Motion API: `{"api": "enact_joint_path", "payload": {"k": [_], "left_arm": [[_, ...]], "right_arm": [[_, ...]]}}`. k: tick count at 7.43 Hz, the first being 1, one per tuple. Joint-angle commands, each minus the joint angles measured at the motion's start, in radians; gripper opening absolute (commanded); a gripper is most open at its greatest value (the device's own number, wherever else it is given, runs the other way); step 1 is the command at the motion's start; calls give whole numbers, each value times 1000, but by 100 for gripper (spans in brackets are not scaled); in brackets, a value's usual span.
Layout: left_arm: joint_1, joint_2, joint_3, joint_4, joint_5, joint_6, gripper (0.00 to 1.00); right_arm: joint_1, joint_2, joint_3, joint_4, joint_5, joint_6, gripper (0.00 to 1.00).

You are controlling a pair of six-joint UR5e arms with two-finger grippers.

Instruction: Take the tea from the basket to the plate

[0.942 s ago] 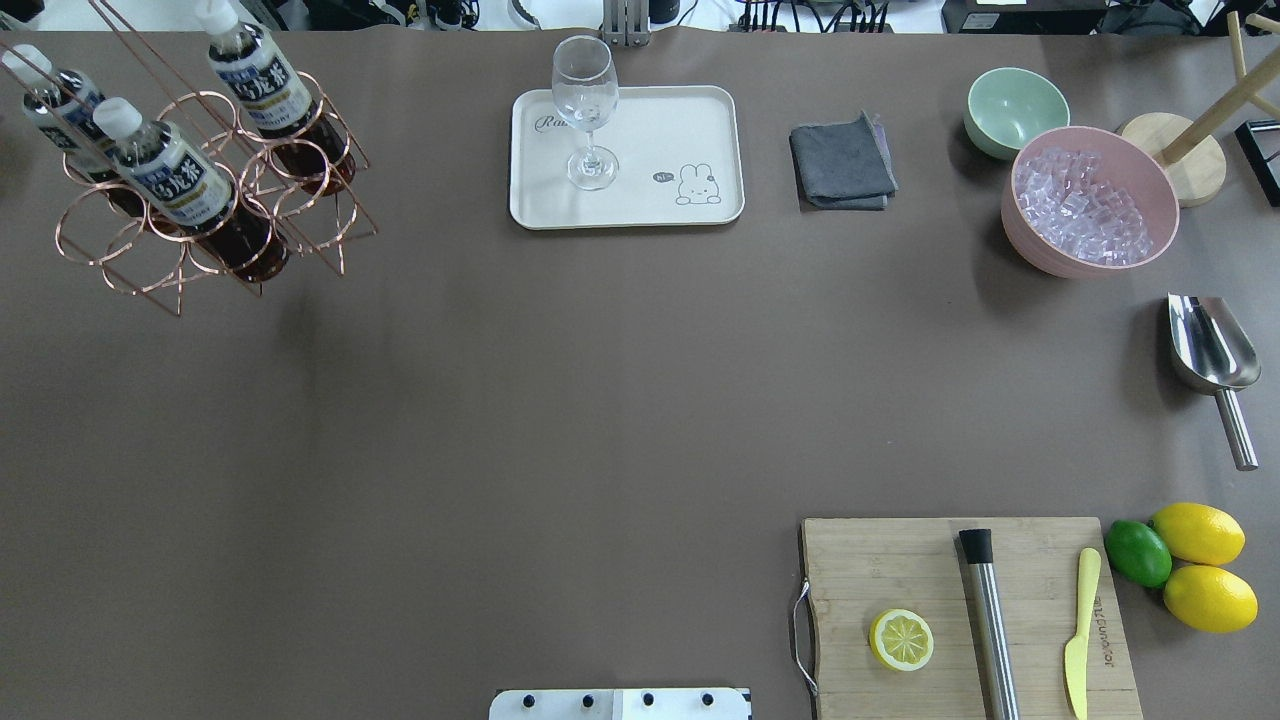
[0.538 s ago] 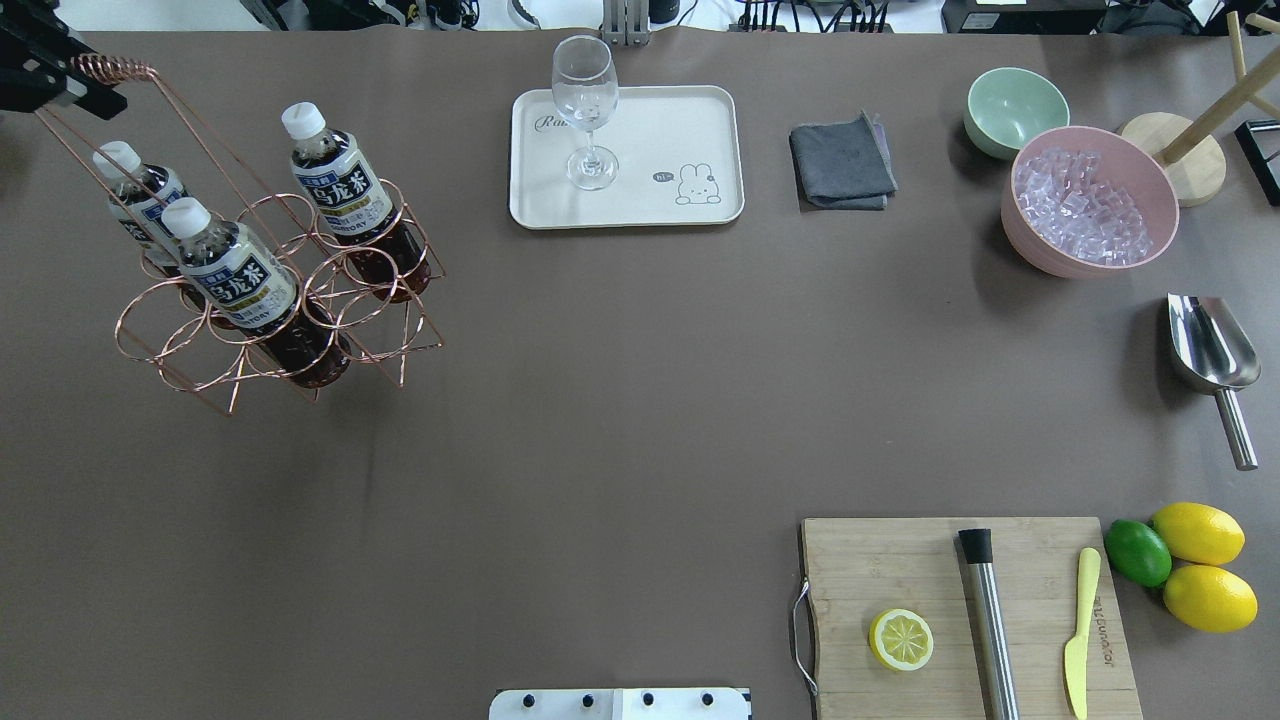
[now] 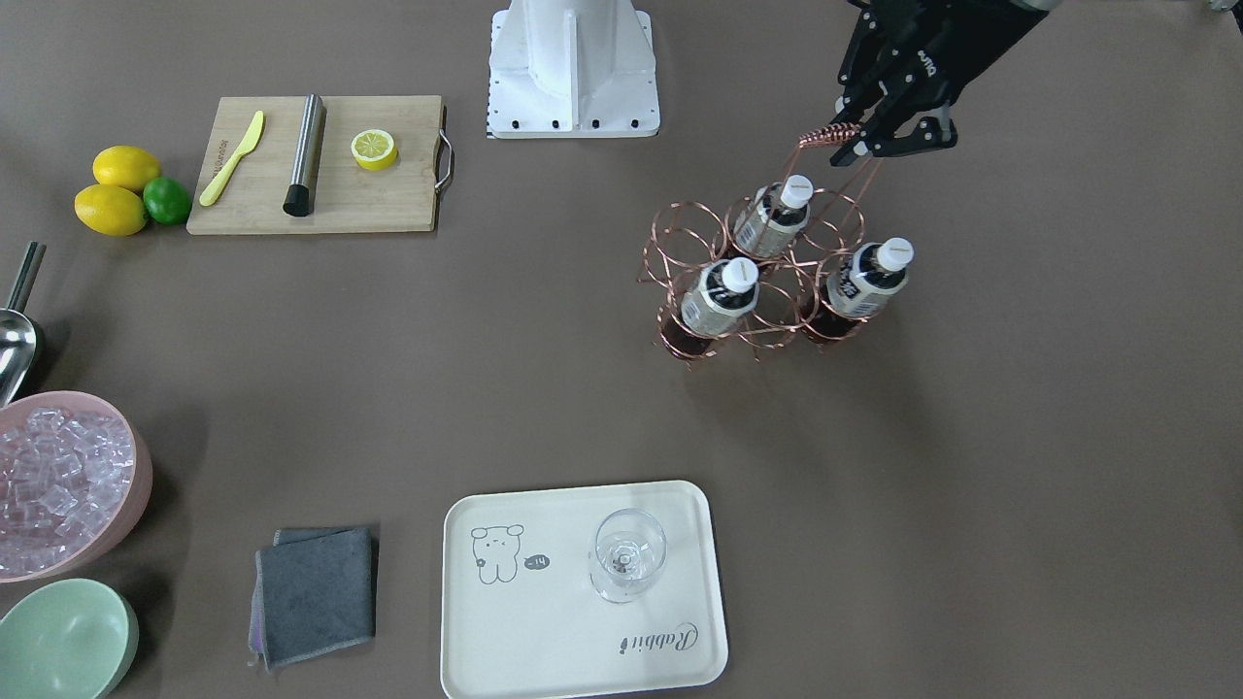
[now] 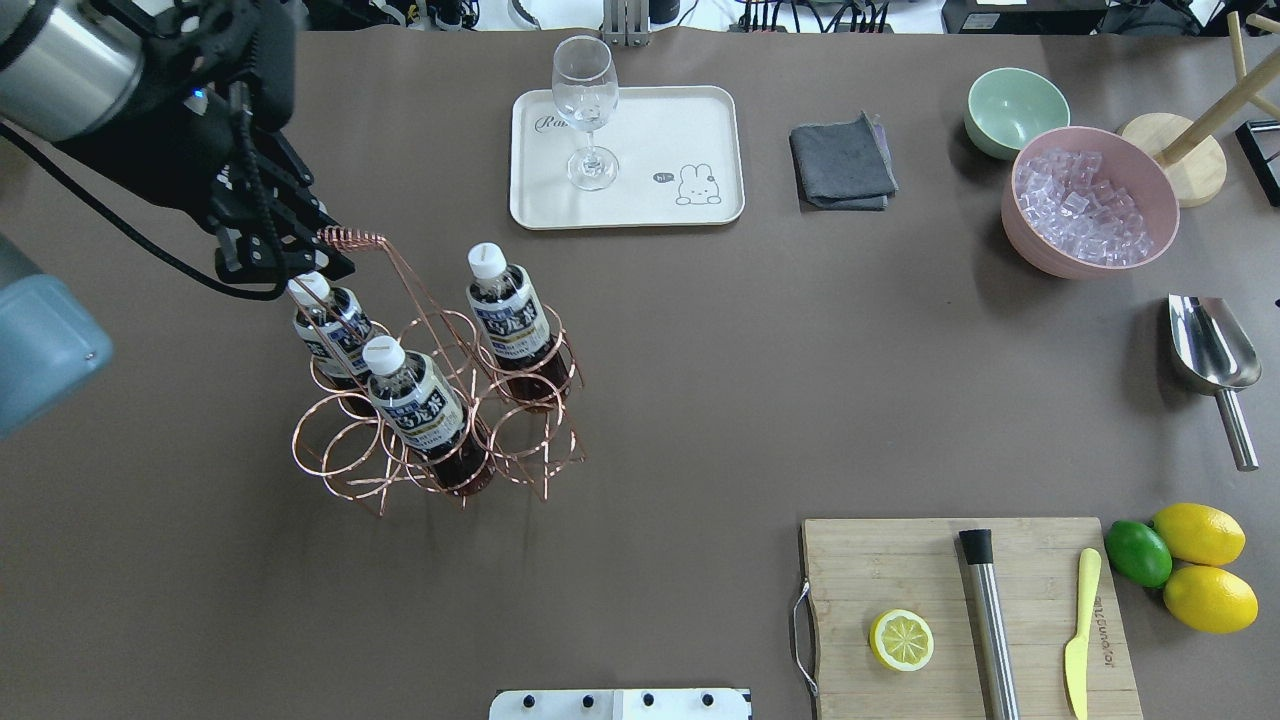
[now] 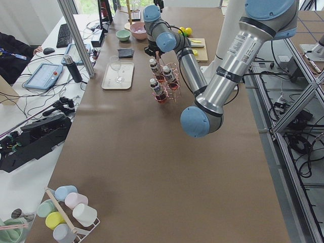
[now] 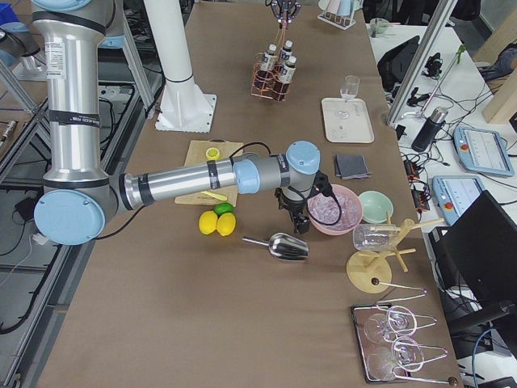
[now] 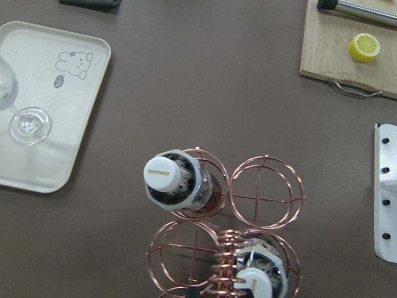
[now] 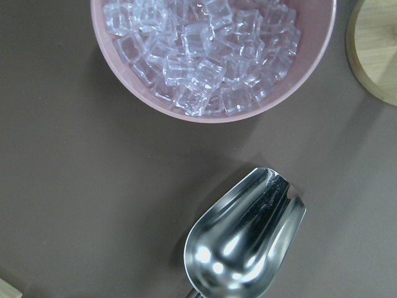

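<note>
Bright, even light from above covers the matte brown surface [image 4: 640,400]. Shadows are soft and faint, lying left of the pink bowl [image 4: 1028,255] and beside the basket [image 4: 345,470] in the overhead view. The steel scoop [image 8: 245,239] glares with white highlights. The left arm's blue joint [image 4: 40,340], at frame left, is blurred.
</note>
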Motion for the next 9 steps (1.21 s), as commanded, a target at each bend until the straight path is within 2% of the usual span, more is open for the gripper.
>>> {"api": "enact_joint_path", "payload": {"k": [1,2,4,6,9], "left_arm": [[36,-69,13,-28,23,-26,0],[42,-103,9,-30,23,-93,0],[84,-126,22,-32,35,-104,0],[114,-128,36,-38,35,-100,0],[133,-128,27,-87,35,-133,0]], "right_arm": [[-44,23,40,0,-56,-11,100],[-61,23,54,0,-64,-12,100],[-127,19,119,-1,-148,-17,100],[-168,23,146,-2,-205,-102,100],[-173,27,135,0,-218,-150,100]]}}
